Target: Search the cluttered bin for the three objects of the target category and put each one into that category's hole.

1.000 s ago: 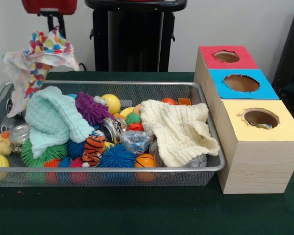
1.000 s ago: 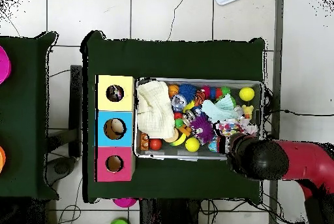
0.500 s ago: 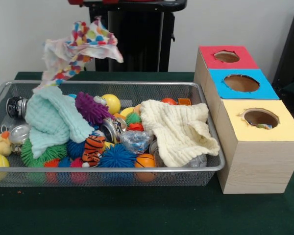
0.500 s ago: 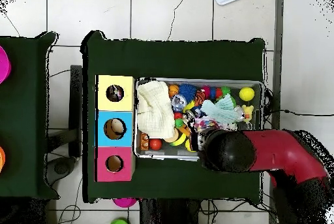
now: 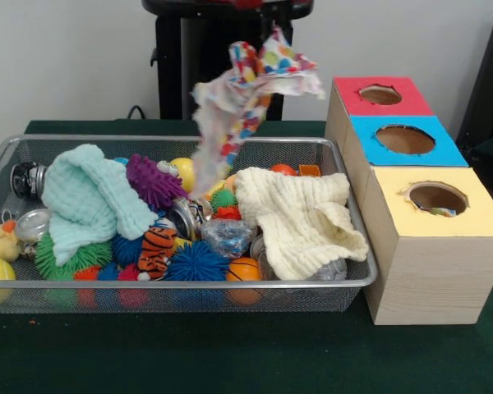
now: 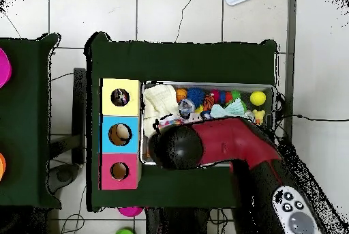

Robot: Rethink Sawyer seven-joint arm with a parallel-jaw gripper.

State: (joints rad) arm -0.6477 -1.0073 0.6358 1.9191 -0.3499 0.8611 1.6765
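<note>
A white cloth with coloured dots [image 5: 240, 89] hangs in the air over the back of the wire bin [image 5: 181, 284], right of the bin's middle. It dangles from my gripper [image 5: 265, 18] at the top edge, which is shut on its upper end. Right of the bin stands a row of boxes with holes on top: red [image 5: 357, 97], blue [image 5: 370, 144] and yellow [image 5: 394, 205]. In the overhead view my red arm [image 6: 225, 142] lies across the bin and hides the gripper and the cloth.
The bin holds a cream cloth [image 5: 300, 217], a mint cloth [image 5: 86, 201], spiky balls, a tiger toy [image 5: 158, 246], an orange ball [image 5: 244, 271] and metal cans. The yellow box's hole [image 5: 438, 198] has something inside. My arm's button panel shows at the overhead view's lower right.
The dotted cloth has been carried from above the bin's left end rightward toward the boxes. In the overhead view the arm has swung left across the bin.
</note>
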